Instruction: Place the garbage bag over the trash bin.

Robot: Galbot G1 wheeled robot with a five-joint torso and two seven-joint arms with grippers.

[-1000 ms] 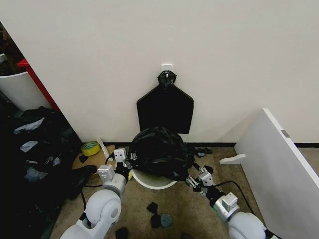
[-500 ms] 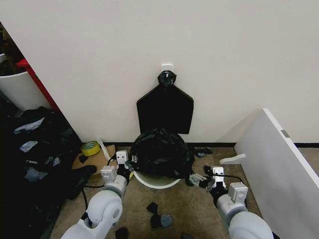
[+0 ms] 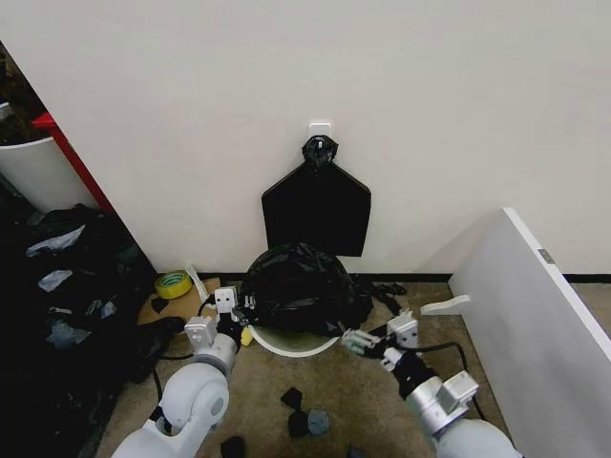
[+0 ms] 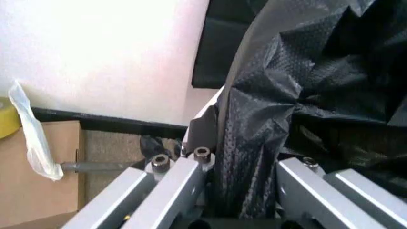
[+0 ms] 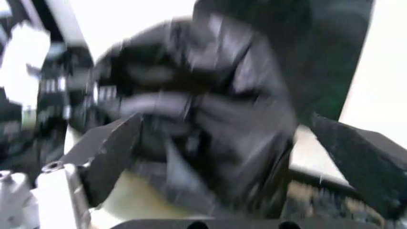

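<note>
The black garbage bag (image 3: pixel 301 286) bulges in a crumpled mound over the round cream-white trash bin (image 3: pixel 286 347), whose front rim shows below it. My left gripper (image 3: pixel 239 311) is at the bin's left side, shut on the bag's edge. In the left wrist view the bag (image 4: pixel 267 114) is pinched between the fingers (image 4: pixel 190 167) of that gripper (image 4: pixel 248 157). My right gripper (image 3: pixel 358 339) hovers open at the bin's front right, just off the rim. In the blurred right wrist view, the right gripper (image 5: pixel 226 129) has its jaws wide apart, with the bag (image 5: pixel 203 105) ahead of them.
A flat black bag (image 3: pixel 317 205) hangs from a wall hook behind the bin. A white board (image 3: pixel 530 315) leans at the right. A yellow tape roll (image 3: pixel 174 283) and cardboard lie left of the bin, beyond them a pile of black bags (image 3: pixel 67 277). Dark scraps (image 3: pixel 305 418) litter the floor.
My right gripper drew back from the bag's right side, then swung left toward the bin's front rim. The bag's mound shifted slightly left. The left gripper kept its hold.
</note>
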